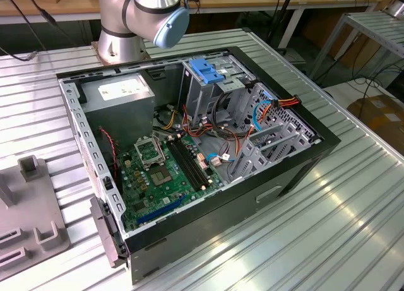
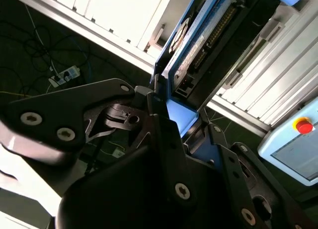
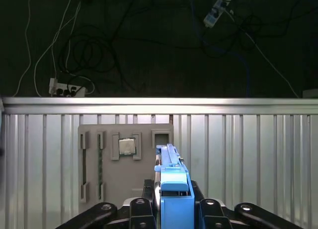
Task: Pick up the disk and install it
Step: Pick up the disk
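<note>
Computer case [image 1: 284,171], lid off, on the table: power supply [image 1: 120,92] in the far corner, motherboard [image 1: 164,171] on its floor, drive cage [image 1: 208,92] topped by a blue bracket [image 1: 207,70], loose cables [image 1: 271,108].

Grey tray [image 3: 124,189] near a table edge: one chip [image 3: 127,146] in a pocket.

Table [image 1: 328,228]: ribbed metal. Beyond its edge, a dark floor [image 3: 149,50] with a power strip [image 3: 64,87].

Disk [image 3: 169,162]: above the table near the tray, standing on edge, long axis running straight out from the claw [image 3: 172,191], which is clamped on its two faces.
</note>
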Motion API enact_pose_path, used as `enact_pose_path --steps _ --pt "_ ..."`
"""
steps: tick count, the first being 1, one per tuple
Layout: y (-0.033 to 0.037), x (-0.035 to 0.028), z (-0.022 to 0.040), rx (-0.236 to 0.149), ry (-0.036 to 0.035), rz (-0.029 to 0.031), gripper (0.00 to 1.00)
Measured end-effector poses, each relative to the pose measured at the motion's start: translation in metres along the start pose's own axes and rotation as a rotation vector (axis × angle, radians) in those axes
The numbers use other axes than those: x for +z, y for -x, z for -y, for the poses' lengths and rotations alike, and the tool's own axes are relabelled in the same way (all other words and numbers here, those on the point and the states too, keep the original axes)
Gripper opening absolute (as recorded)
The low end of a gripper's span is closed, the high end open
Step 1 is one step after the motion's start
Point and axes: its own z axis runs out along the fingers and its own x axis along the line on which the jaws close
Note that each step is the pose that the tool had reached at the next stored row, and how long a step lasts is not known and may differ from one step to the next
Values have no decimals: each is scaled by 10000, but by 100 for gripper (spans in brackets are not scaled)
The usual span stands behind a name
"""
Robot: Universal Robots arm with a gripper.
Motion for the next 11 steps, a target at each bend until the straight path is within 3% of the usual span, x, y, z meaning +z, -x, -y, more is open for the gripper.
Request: enact_pose_path --steps 11 --pt "5 -220 -3 0 0 0 37"
